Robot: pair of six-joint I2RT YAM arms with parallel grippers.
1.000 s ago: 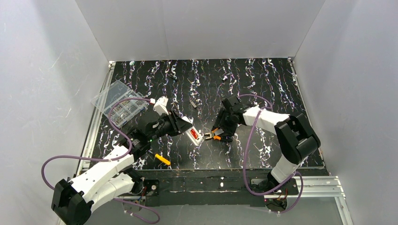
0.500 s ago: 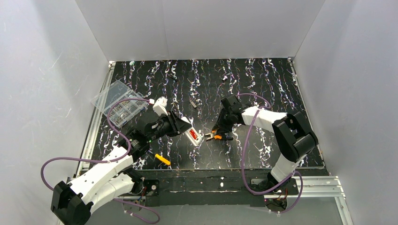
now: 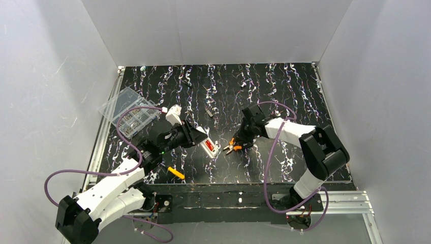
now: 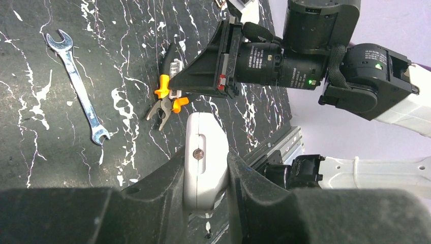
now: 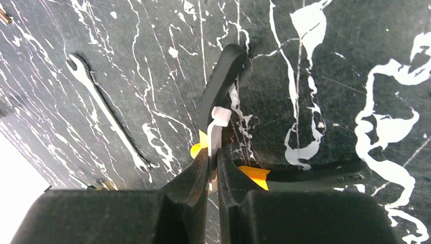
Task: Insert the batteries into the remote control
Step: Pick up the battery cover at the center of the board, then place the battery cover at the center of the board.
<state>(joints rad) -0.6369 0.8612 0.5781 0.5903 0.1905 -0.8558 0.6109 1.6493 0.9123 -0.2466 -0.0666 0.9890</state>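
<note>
Near mid-table my left gripper clamps the remote, two red batteries in its recess; the right gripper, pinched almost shut on a white sliver over the pliers, likely must fit it on as the battery cover.

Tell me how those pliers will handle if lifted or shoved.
The pliers lie flat with handles splayed, so a shove would probably slide them, not roll them. Pushing one handle would likely swing it about the pivot first. Metal nose: probably heavy for their size.
</note>
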